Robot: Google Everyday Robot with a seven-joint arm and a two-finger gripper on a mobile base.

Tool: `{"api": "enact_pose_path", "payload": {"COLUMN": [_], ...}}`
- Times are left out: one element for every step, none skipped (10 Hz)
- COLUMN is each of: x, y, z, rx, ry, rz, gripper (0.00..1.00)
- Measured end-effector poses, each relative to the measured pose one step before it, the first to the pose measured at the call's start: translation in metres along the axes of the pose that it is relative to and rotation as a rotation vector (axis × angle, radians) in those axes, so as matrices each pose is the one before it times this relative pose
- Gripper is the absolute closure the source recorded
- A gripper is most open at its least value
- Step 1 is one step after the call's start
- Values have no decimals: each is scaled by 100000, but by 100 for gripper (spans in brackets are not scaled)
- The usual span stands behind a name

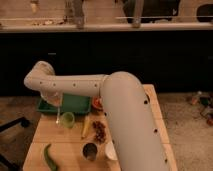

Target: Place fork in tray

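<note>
So the arm [80,85] swung in from the lower right and bent back down at its elbow over toward 9 o'clock in the shot. The gripper [54,98] hung at the end of that, right over the front left part of the tray [77,102]. As far as I could see, it was pinched onto the top end of the fork [58,114]. The fork dangled pretty much upright below it, a thin pale sliver crossing the tray's front rim, with its lower tip just beside the light-green cup [67,120], on the cup's 9 o'clock side.

The tray itself sat at the back left of the wooden table [45,132], and the cup was just at its 6 o'clock. A long green pepper [49,156] lay near the table's front edge at about 7 o'clock from the cup. At 3 o'clock from the cup there was a yellowish thing [86,127] and a reddish-brown bunch of grapes, and a metal can [90,150] stood at 6 o'clock from those.
</note>
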Motion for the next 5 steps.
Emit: {"api": "enact_pose_path", "payload": {"x": [442,313,376,396,452], "y": [849,549,633,377,157], "z": [89,82,128,106,69], "rx": [447,301,103,89,145], "ry": [-161,-234,-475,-345,-324], "rz": [1576,1103,1378,1013,706], "gripper": [100,100,100,100,100]}}
